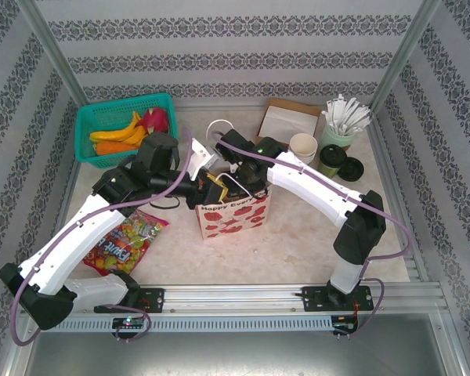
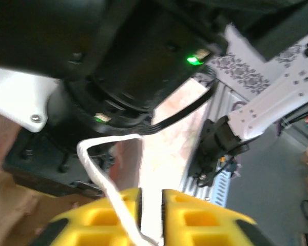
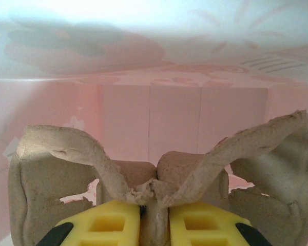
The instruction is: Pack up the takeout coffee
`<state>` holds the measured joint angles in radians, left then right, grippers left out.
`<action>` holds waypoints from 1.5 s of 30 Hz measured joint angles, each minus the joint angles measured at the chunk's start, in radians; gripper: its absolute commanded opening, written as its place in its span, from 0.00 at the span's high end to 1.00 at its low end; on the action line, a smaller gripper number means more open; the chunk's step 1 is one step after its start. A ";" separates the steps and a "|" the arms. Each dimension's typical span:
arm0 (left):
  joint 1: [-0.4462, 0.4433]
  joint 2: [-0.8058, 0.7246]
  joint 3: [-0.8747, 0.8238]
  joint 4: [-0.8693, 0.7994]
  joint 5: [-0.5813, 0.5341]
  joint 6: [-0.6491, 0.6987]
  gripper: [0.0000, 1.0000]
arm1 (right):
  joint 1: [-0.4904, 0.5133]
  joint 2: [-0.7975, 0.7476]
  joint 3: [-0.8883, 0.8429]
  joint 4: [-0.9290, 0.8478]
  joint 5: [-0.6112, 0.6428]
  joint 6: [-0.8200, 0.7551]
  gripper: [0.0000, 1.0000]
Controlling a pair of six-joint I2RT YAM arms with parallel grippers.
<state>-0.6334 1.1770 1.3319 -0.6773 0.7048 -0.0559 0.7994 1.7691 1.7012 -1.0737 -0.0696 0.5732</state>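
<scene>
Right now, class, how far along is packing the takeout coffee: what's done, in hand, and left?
Done: the paper bag stands open. In hand: the left end effector pinches its white cord handle; the right end effector holds a pulp cup carrier inside the bag. Left: the takeout coffee sits on the table, not yet packed.

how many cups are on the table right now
More than 3, all at the far right: a stack of open cream cups, the pale green cup holding white sticks, and the dark-green, black-lidded takeout coffee. Others could be hidden inside the bag.
</scene>
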 measured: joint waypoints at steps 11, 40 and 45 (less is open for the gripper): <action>-0.179 0.019 0.073 -0.161 0.028 0.335 1.00 | -0.032 0.024 0.000 -0.023 -0.084 0.076 0.82; 0.101 -0.176 -0.057 0.069 -0.113 0.174 0.02 | 0.010 0.060 -0.062 0.037 0.029 0.032 0.83; 0.212 -0.072 -0.046 0.106 -0.275 -0.018 0.05 | 0.010 0.059 -0.074 0.057 0.037 0.025 0.83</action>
<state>-0.4210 1.1046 1.2861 -0.5709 0.4297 -0.0734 0.8097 1.8282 1.6268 -1.0164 -0.0326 0.5980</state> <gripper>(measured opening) 0.968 0.176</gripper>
